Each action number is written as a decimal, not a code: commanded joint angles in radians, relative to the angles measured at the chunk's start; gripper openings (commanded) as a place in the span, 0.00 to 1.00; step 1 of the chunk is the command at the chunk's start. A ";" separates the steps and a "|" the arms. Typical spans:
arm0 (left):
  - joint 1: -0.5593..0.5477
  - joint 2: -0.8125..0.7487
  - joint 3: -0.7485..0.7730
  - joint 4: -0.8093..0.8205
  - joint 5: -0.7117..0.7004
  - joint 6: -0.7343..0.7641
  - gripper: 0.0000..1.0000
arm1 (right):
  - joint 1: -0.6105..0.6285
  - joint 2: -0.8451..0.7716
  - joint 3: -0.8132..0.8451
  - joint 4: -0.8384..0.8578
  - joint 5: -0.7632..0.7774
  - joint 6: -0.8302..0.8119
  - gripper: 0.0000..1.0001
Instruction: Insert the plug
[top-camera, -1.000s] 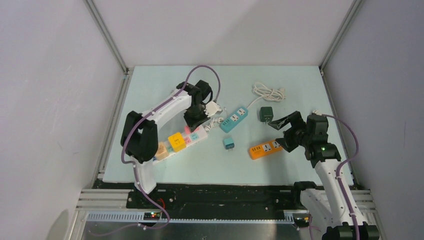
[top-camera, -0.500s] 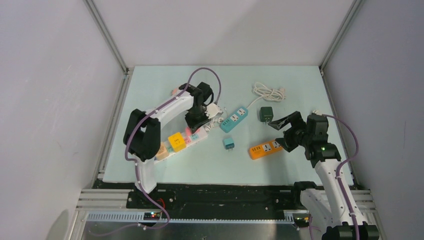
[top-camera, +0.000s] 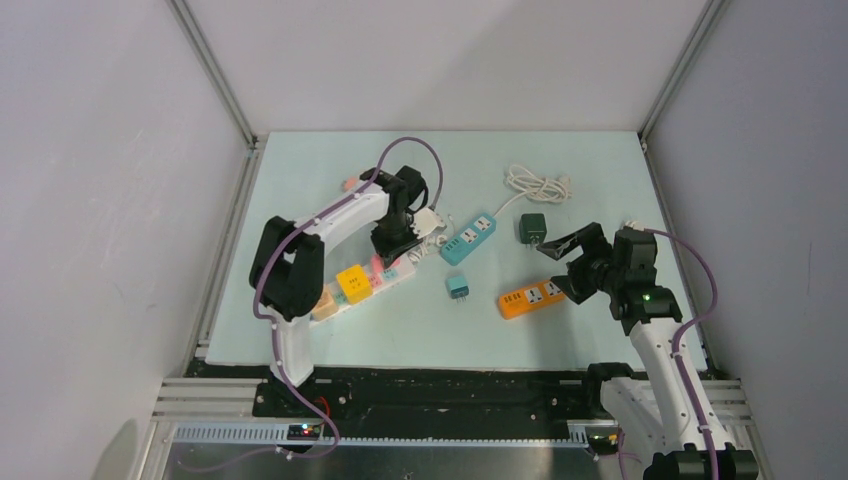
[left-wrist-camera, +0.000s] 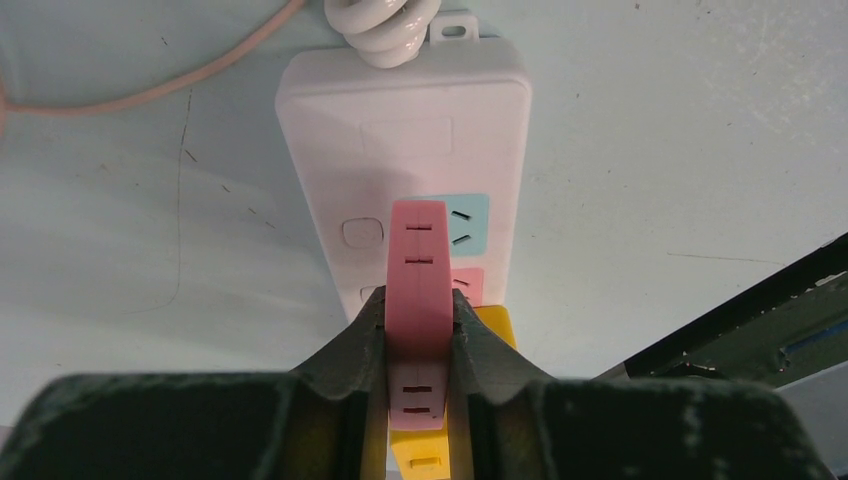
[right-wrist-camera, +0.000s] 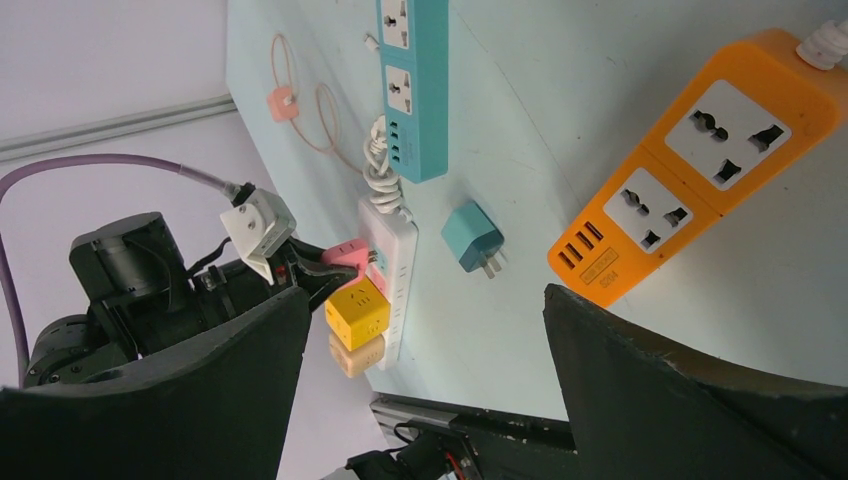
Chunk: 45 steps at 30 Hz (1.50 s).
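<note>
My left gripper (left-wrist-camera: 418, 335) is shut on a pink cube plug (left-wrist-camera: 418, 285) and holds it over the white power strip (left-wrist-camera: 400, 160), at the pink socket just behind the yellow cube (left-wrist-camera: 425, 450). In the top view the gripper (top-camera: 388, 250) sits over the strip (top-camera: 372, 280), beside the yellow cube (top-camera: 353, 282) and an orange cube (top-camera: 324, 299). My right gripper (top-camera: 560, 265) is open and empty, hovering by the orange power strip (top-camera: 532, 296). In the right wrist view the pink plug (right-wrist-camera: 345, 255) shows on the white strip (right-wrist-camera: 395, 270).
A teal power strip (top-camera: 468, 238) with a coiled white cable (top-camera: 538, 184) lies mid-table. A small teal plug (top-camera: 458, 286) lies loose in the middle. A dark green adapter (top-camera: 532, 228) stands near my right gripper. A thin pink cable (left-wrist-camera: 150, 90) runs behind the white strip.
My left arm has lowered slightly with the pink plug, staying over the white strip. The right arm has not moved.
</note>
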 joint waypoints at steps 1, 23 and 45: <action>0.006 0.000 -0.032 0.031 0.023 -0.024 0.00 | -0.003 -0.002 0.000 0.019 0.000 -0.005 0.90; 0.006 -0.052 -0.202 0.162 0.081 -0.143 0.00 | -0.014 0.014 0.000 0.010 -0.028 -0.030 0.90; 0.063 -0.109 -0.326 0.298 0.137 -0.150 0.98 | -0.014 0.043 0.000 0.022 -0.082 -0.044 0.93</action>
